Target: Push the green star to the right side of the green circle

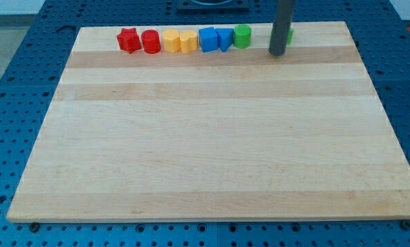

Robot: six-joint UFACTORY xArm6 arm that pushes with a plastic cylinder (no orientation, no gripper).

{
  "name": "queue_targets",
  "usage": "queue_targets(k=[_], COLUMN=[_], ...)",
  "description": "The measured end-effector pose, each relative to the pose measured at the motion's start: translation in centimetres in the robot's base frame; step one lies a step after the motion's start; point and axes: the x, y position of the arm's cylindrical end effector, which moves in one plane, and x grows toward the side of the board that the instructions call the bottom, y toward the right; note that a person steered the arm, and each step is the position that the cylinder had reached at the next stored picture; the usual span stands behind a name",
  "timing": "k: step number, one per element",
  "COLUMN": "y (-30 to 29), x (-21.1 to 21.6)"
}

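Green star [288, 34] sits at the far edge of the board [205, 151], mostly hidden behind our rod, well right of the green circle [242, 36]. Our tip [277, 53], holding nothing, moves in front of the star, and we judge it not yet placed.

Along the view's top edge of the pale wooden board [212, 151] sits a row of blocks: a red star [127, 40] touching a red cylinder [150, 42], then a yellow pair [179, 41], then a blue cube [207, 39] against a blue triangle [224, 38]. Blue pegboard [27, 62] surrounds the board.
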Motion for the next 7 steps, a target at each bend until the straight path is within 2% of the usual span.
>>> queue_targets(k=[1,2,3,6,7], y=[3.8,6.2,6.3,-1.6,-1.9], x=[-0.6,-4.0,-4.9,-4.9,-4.7])
